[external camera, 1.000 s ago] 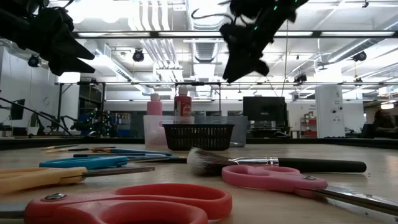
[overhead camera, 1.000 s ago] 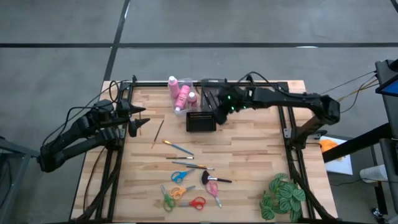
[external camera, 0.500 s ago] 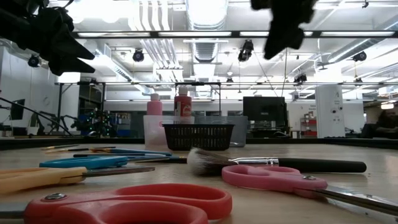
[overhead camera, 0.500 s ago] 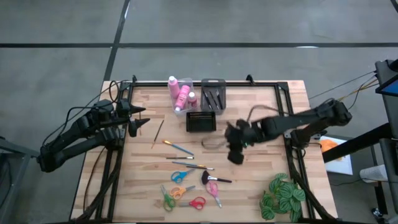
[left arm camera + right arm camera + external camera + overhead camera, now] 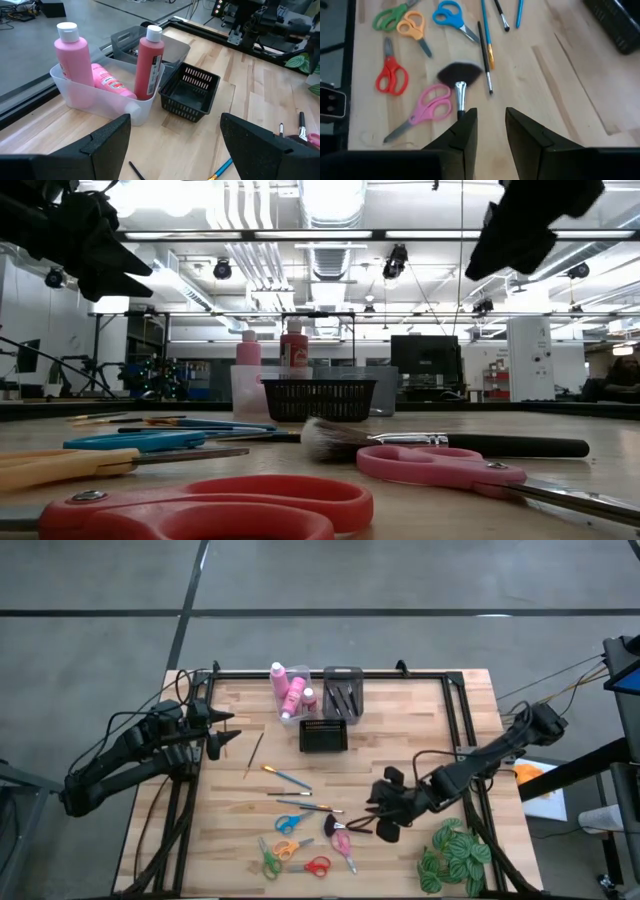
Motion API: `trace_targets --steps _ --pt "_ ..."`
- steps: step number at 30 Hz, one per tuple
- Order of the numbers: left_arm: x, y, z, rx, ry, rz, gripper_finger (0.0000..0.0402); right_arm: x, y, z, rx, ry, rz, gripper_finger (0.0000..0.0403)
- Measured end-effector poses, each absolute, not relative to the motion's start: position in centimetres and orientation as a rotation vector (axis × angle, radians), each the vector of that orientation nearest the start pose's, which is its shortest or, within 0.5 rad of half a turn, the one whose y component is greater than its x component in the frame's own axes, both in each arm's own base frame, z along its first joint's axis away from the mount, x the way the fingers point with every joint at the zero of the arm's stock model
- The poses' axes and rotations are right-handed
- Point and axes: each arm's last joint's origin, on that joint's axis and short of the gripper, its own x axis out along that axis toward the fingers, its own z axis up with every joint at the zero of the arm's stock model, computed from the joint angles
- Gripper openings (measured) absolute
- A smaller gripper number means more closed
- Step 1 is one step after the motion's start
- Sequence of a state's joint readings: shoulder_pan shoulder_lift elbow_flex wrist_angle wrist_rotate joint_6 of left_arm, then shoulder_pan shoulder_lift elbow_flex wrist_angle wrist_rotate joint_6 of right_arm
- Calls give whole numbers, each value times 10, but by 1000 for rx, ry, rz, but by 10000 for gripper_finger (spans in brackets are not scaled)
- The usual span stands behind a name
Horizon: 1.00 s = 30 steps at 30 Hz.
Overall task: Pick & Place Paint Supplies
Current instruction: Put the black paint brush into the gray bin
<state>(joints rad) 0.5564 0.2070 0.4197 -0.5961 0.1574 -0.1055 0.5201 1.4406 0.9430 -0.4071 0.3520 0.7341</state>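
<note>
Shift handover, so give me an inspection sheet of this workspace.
Surface: wooden table, black frame around it.
Job's things: pink bottles in the clear bin; paintbrushes, fan brush and scissors loose on the wood.
Clutter: black basket, grey bin, plant.
Grippers: right gripper above the fan brush handle, fingers narrowly apart, empty; left gripper open, waiting at the left edge.
Cables: along both arms.
Surroundings: grey floor; lab room beyond.

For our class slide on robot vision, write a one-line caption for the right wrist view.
Right gripper poised above the fan brush beside pink scissors on the wooden table.
</note>
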Motion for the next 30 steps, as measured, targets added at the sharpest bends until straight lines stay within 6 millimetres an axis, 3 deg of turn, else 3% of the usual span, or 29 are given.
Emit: trace_targets --steps 14,24,30 --pt "68 37 232 -238 341 413 311 256 142 190 330 732 -100 100" --pt "68 37 232 -237 340 414 311 286 165 167 273 807 -103 100" --pt "68 37 232 -238 341 414 311 288 168 157 263 837 -110 100"
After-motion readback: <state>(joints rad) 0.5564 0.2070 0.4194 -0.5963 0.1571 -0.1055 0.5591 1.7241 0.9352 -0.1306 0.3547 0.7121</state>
